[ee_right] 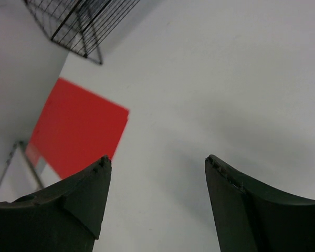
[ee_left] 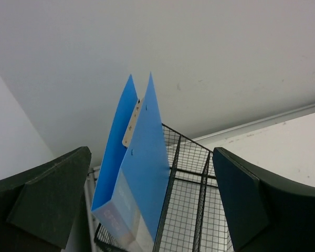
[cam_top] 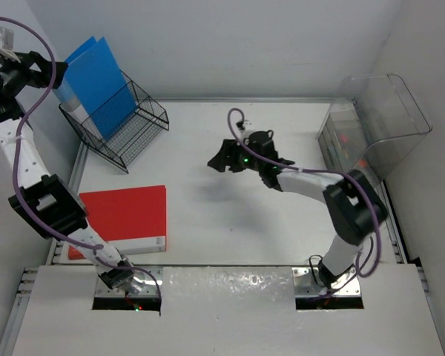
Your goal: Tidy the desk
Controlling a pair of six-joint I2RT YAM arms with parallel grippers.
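Two binders on our counter (cam_top: 230,230).
Blue binder (cam_top: 96,78) upright in the wire basket (cam_top: 147,120), red binder (cam_top: 126,215) flat; we see left jaws and right jaws apart.

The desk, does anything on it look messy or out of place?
Yes. The red folder lies flat by itself at the near left corner of the desk, a bit crooked, while the blue folder stands in the wire rack. Nothing looks spilled or broken.
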